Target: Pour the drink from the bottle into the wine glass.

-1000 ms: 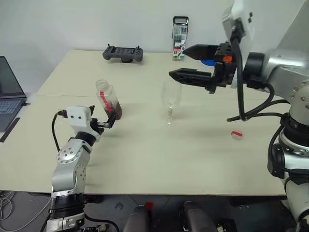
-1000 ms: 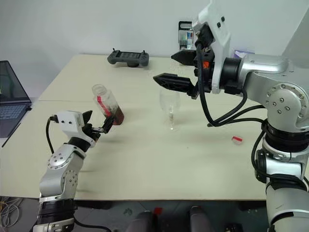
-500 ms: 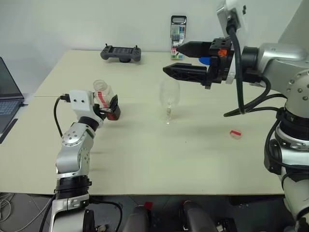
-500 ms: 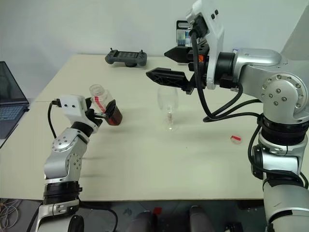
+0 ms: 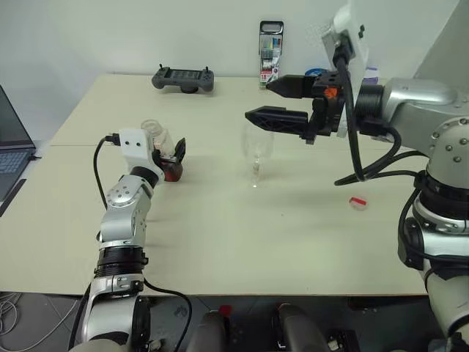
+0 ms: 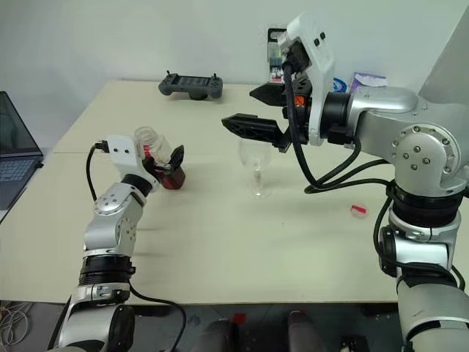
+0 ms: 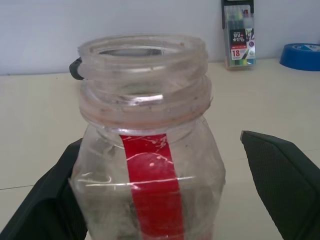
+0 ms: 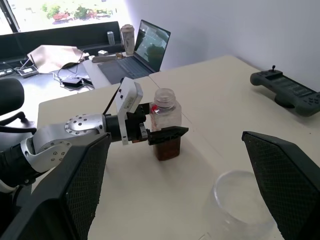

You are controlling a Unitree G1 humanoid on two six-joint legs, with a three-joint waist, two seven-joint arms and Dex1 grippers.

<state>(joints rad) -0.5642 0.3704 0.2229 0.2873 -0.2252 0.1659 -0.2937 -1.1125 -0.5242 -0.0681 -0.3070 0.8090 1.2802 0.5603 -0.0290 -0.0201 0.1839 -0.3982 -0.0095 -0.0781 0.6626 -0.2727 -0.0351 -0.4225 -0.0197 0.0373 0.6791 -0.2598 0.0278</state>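
Left gripper (image 6: 167, 163) jaws wide round uncapped bottle (image 6: 157, 152), not clamped
Right gripper (image 5: 272, 100) open, empty, above wine glass (image 5: 257, 150); loose grip could tip bottle on worktop (image 5: 242, 227)

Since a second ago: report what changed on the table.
The bottle stayed standing upright on the table as the left pincer reached forward; its open fingers flank it. The right pincer, open above the wine glass, the glass and the red cap stayed put.
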